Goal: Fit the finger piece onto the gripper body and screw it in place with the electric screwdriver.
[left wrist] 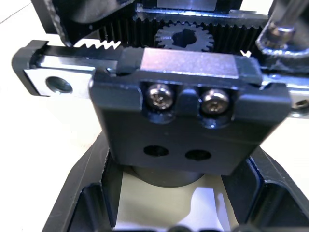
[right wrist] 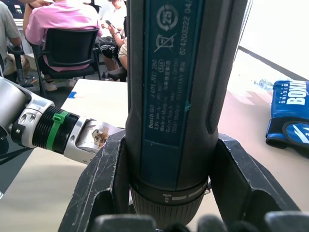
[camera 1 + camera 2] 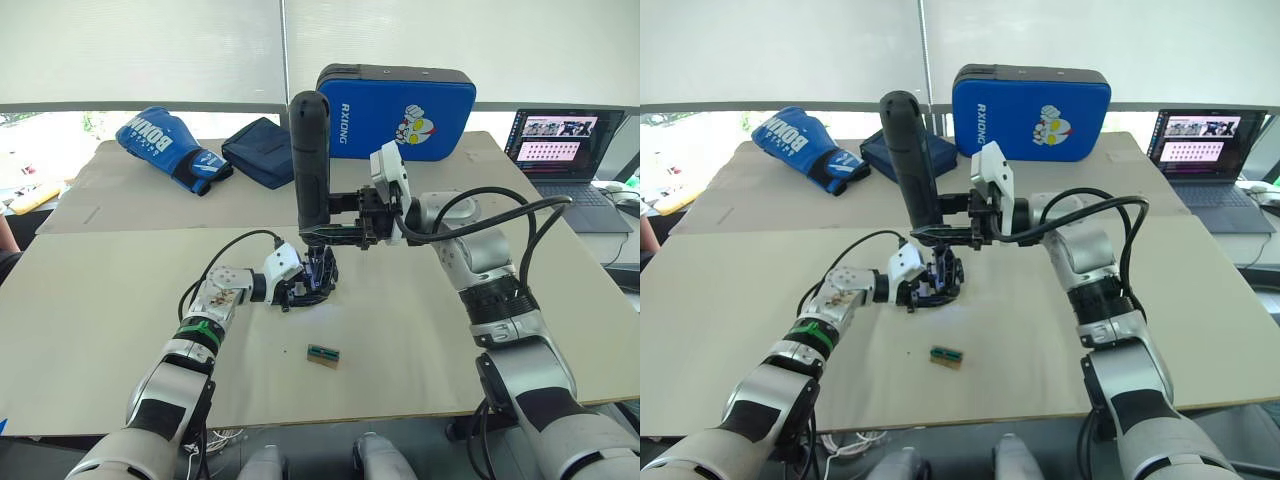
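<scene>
Screwing stage: right hand [image 3: 345, 232] is clamping the electric screwdriver [image 3: 311, 165] upright, bit down on the gripper body [image 3: 318, 272], which left hand [image 3: 297, 285] is gripping on the table [image 3: 420, 330]; two screws look seated.

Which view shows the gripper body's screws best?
The left wrist view: the gripper body sits close up, two screw heads and two empty holes visible. Both eye views show it small, held by the left gripper under the electric screwdriver.

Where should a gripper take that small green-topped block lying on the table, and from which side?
Take the green-topped block across its two long sides, coming straight down from above. It lies flat and low on the table with open board all round, so there is little to grip from the side.
</scene>
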